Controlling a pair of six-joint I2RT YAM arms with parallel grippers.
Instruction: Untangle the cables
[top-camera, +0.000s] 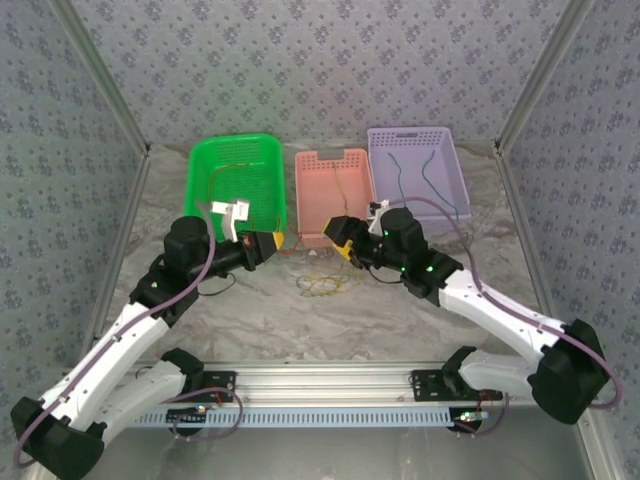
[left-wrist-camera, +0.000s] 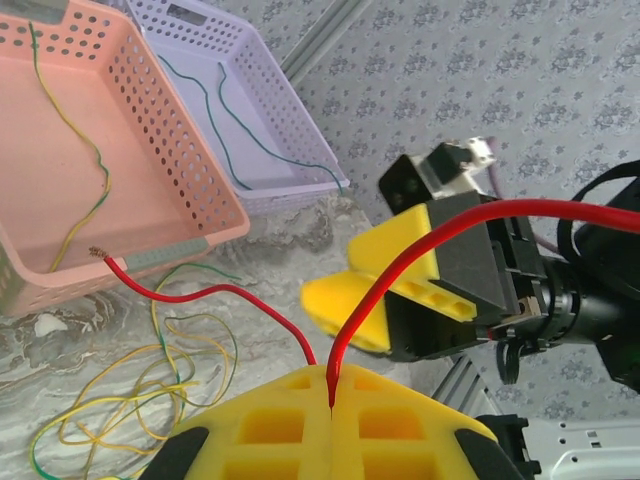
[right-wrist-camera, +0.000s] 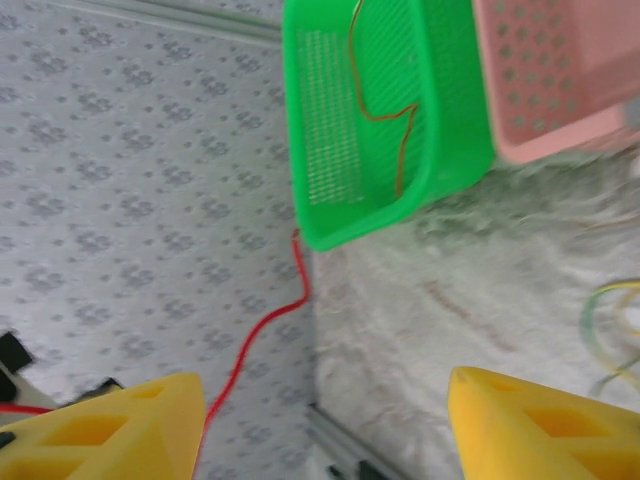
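Left fingers pinch the red cable.
Right fingers stand apart, the cable passing just outside them.

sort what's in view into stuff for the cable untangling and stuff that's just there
For the job: red cable, pinched in the left tool; yellow-green tangle on the table; green basket, pink basket, purple basket, likely for sorting; open right tool.
Just there: metal rail; patterned walls.
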